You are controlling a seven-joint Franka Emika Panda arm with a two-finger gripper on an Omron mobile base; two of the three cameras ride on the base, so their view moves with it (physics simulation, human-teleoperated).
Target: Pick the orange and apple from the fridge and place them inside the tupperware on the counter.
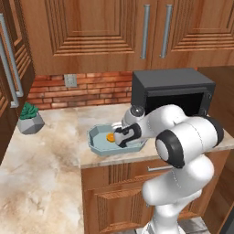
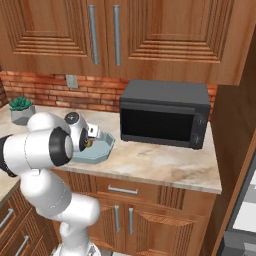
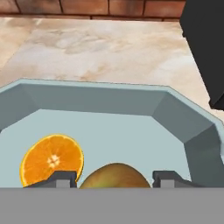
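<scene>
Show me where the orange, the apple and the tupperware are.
orange [image 3: 52, 159], hand view, middle of its cut face.
apple [image 3: 114, 176], hand view, top of its rounded skin.
tupperware [image 3: 100, 99], hand view, far inner wall.

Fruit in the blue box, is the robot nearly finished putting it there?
Nearly. The orange already lies inside the tupperware on the counter. The apple sits between the gripper's fingers, down in the tupperware too; whether they grip it is unclear. What looks left is letting go and lifting the hand away.
</scene>
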